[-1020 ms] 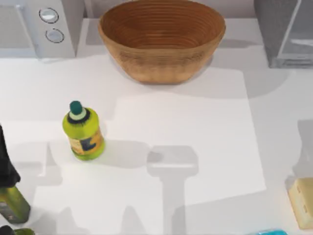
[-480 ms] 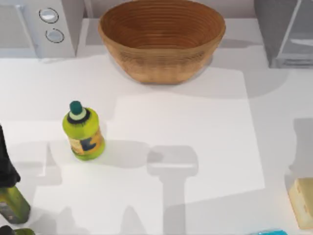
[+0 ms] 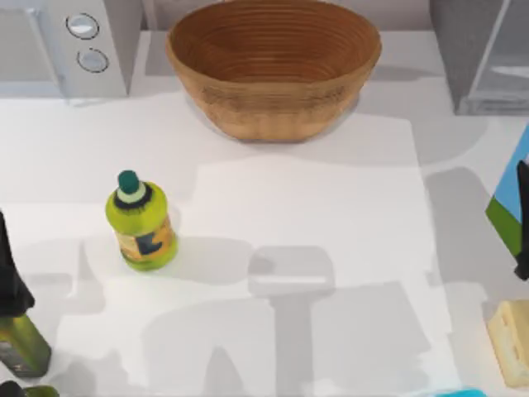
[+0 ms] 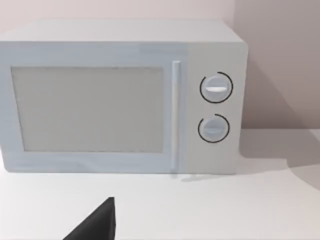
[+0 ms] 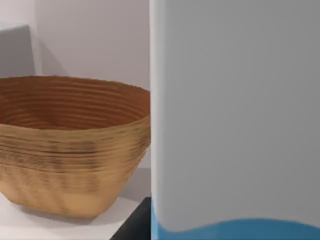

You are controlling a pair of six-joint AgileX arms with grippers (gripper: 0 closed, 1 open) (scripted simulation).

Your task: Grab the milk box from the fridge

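Observation:
The milk box (image 3: 510, 203), with blue and green printed sides, hangs at the right edge of the top view, forward of the fridge (image 3: 475, 54) in the back right corner. My right gripper (image 3: 522, 222) shows as a dark bar against the box and is shut on it. In the right wrist view the box's white side with a blue band (image 5: 235, 115) looms very close, and a dark finger (image 5: 134, 224) lies along its edge. A dark finger (image 4: 97, 224) of my left gripper points toward the microwave.
A wicker basket (image 3: 273, 70) stands at the back centre and a light grey microwave (image 3: 62, 45) with two knobs at the back left. A yellow-green bottle (image 3: 140, 222) stands left of centre. A pale tan block (image 3: 511, 339) lies front right, an olive bottle (image 3: 18, 339) front left.
The milk box and my right gripper have come into the top view at its right edge. Broad new shadows have spread over the right and front of the table.

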